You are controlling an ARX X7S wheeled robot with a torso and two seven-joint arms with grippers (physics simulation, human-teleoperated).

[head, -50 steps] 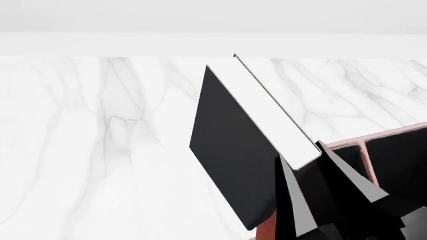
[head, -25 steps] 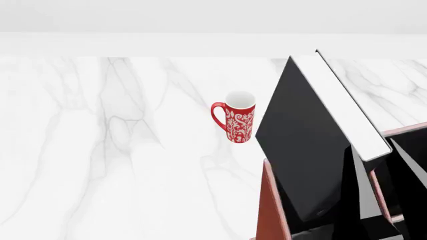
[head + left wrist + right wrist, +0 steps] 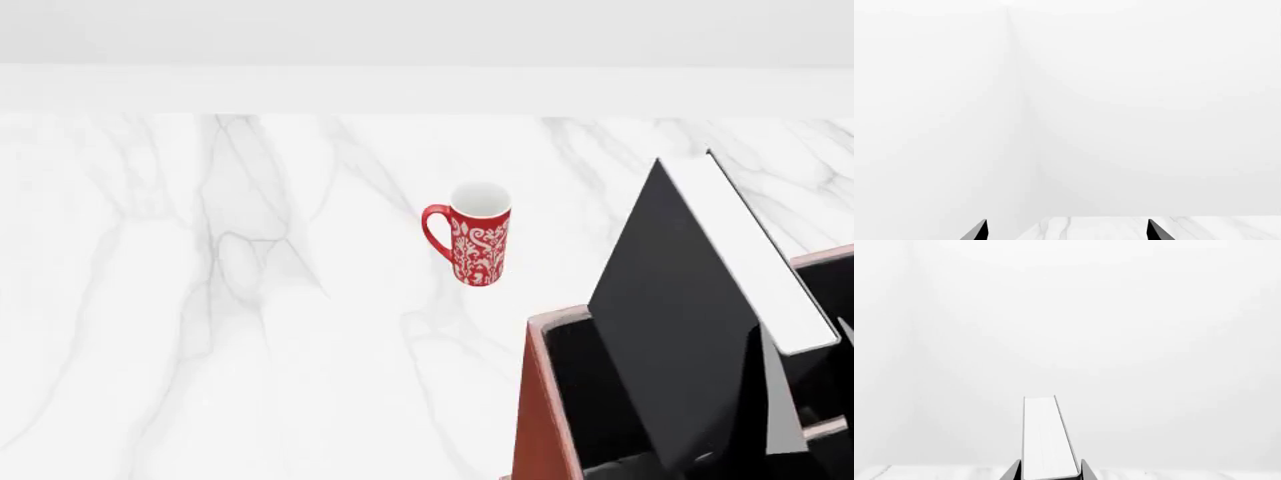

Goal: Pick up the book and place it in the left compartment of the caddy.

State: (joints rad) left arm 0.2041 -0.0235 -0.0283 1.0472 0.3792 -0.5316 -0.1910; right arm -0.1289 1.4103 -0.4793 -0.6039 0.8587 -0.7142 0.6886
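Note:
The black book [image 3: 674,330] with white page edges leans tilted, its lower end still above the caddy's left compartment [image 3: 577,395]. The reddish-brown caddy [image 3: 537,410] sits at the head view's lower right, partly cut off by the frame. My right gripper [image 3: 787,415] is shut on the book's near end. In the right wrist view the book [image 3: 1047,432] stands edge-on between the right gripper's [image 3: 1049,472] dark fingers. My left gripper [image 3: 1066,232] is open with nothing between its fingers, and it does not show in the head view.
A red-and-white patterned mug [image 3: 471,235] stands on the white marble table [image 3: 240,300], to the left of and beyond the caddy. A pale wall runs along the table's far edge. Smaller caddy sections lie behind the book at the right.
The book has moved right and down with my right gripper, from above the table to above the caddy's left slot. The mug, hidden earlier, now shows.

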